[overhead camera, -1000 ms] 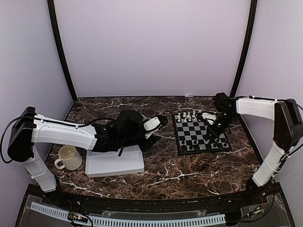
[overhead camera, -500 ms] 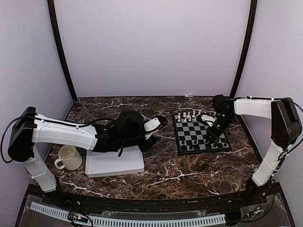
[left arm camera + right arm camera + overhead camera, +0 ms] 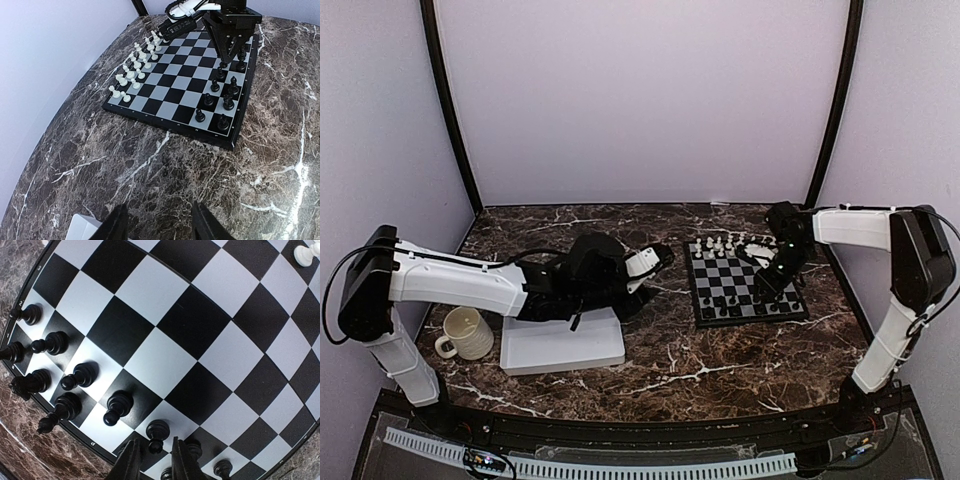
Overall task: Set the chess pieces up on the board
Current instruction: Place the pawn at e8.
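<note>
Chessmen (image 3: 215, 85) on one board (image 3: 170, 95) — two white rows (image 3: 134, 84), two black rows (image 3: 228, 102).

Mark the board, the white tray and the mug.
board (image 3: 732, 278), top external view, bare middle squares.
white tray (image 3: 560, 346), top external view, bare top face.
mug (image 3: 470, 338), top external view, outer wall.

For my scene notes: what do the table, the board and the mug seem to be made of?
Table: dark brown marble or a marble-look laminate, white veins, slight gloss. Board: probably plastic, black and silver-grey squares with a soft sheen. Mug: cream, matt surface, ceramic or plastic; I cannot tell which.
</note>
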Available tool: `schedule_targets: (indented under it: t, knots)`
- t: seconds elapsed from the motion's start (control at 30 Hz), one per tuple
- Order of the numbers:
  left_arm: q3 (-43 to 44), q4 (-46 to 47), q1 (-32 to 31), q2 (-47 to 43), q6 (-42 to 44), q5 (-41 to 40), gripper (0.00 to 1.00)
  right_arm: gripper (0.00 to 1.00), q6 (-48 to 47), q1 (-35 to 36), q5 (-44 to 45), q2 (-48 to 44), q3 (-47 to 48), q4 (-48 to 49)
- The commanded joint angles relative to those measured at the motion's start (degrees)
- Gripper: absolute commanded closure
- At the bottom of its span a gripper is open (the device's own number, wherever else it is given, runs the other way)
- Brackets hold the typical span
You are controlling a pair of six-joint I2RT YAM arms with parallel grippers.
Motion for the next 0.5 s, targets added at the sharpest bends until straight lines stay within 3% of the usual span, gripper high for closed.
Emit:
schedule_targets:
  t: [0.0, 0.13, 0.3, 0.47]
  knots:
    - [2.13, -3.67, -0.11, -0.62, -1.88, -7.84, 0.55, 0.73, -0.10, -0.03, -0.13, -2.92, 1.87, -2.47]
    - [4.98, -13.35, 3.13, -1.38, -8.36, -11.58, 0.54, 0.69, -0.88, -0.08, -0.85, -6.05, 3.73, -3.68]
    - [8.69, -26.86, 10.47, -1.87, -25.08, -9.85, 0.54, 0.68, -1.37, -0.17, -0.08, -6.82, 4.38, -2.58]
    - [10.08, -38.55, 19.09, 0.62, -34.26, -5.52, 0.60, 0.67, -1.55, -0.49, -2.99, -6.99, 5.13, -1.60]
